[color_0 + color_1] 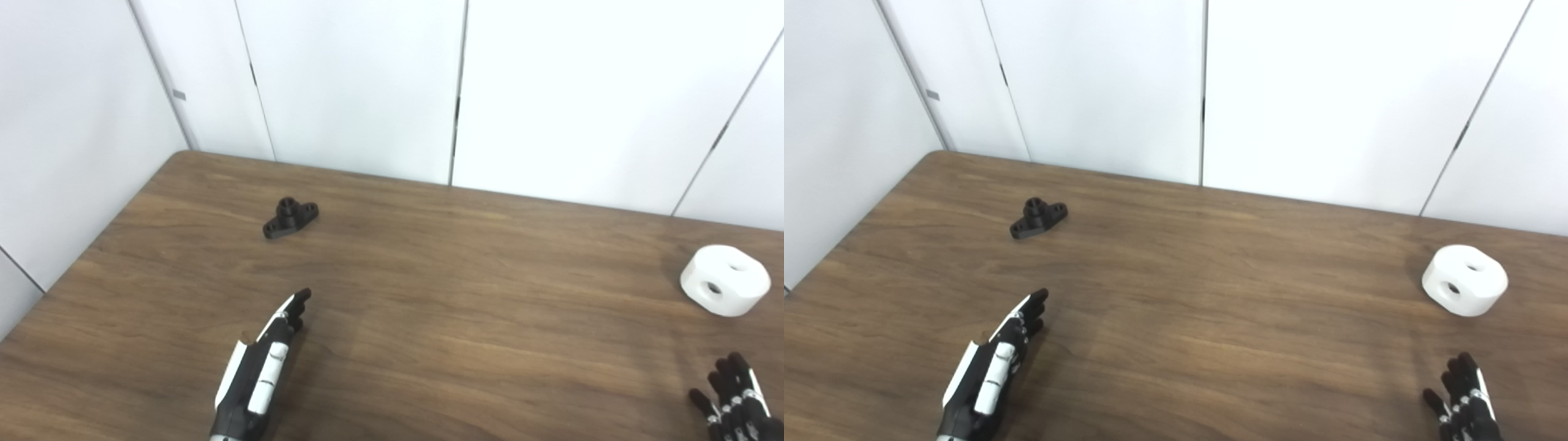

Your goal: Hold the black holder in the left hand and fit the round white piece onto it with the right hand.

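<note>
The black holder lies far left on the table, its long axis running near-left to far-right, stub upward. The round white piece sits far right. Left hand and right hand are both empty, fingers extended.

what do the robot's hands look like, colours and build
Both are black, jointed mechanical hands. The left hand has black fingers with dark tips and glossy white panels along its back and side, giving a two-tone shell. The right hand, only partly in frame, shows black fingers with small white and silvery details at the joints. No sleeves, cables or printed markings are visible.
</note>
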Tool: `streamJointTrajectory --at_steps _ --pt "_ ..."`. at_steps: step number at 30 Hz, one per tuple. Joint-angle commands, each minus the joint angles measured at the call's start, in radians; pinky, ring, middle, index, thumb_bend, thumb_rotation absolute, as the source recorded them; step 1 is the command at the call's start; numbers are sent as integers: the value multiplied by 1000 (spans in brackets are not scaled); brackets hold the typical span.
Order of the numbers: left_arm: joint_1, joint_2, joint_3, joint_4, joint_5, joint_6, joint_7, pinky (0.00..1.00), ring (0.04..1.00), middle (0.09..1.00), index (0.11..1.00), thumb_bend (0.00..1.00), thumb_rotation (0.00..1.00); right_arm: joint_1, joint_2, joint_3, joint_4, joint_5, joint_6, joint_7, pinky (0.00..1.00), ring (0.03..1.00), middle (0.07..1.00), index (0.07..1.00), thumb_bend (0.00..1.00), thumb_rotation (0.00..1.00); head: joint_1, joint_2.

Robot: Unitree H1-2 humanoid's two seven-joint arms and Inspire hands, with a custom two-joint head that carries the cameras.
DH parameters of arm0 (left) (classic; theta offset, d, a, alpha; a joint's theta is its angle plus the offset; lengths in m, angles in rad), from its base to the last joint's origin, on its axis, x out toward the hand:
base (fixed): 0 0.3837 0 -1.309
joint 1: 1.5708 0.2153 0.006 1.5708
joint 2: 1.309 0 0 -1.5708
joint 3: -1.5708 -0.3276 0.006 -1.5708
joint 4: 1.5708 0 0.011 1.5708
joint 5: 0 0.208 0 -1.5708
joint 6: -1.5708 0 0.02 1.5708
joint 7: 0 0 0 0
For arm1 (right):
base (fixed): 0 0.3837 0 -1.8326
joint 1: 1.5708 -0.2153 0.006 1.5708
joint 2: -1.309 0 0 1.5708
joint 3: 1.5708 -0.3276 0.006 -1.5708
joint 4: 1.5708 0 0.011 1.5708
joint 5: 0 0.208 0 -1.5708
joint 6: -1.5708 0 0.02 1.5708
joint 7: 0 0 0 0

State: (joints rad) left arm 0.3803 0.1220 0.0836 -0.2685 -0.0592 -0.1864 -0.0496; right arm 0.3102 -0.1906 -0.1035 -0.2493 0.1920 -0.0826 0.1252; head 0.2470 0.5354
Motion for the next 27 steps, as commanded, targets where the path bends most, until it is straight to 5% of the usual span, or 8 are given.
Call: streamJointTrajectory --at_steps 1,11,20,27 --pt "26 -32 -11 4 26 -16 13 973 984 973 926 600 945 19 -15 -12 10 5 14 5 1000 1000 998 1000 612 1000 1 0" --pt "28 -8 -24 -33 71 -22 26 963 973 962 921 573 855 13 -23 -17 42 9 -12 12 1000 1000 1000 1000 634 1000 2 -28" --pt "-66 42 30 -138 220 138 56 918 964 967 923 583 677 7 -15 -16 54 -4 -17 14 1000 1000 1000 1000 626 1000 8 -41" --pt "-153 79 67 -119 259 199 49 856 925 948 921 625 575 -3 -7 -11 66 11 -15 23 1000 1000 1000 1000 616 1000 2 -45"
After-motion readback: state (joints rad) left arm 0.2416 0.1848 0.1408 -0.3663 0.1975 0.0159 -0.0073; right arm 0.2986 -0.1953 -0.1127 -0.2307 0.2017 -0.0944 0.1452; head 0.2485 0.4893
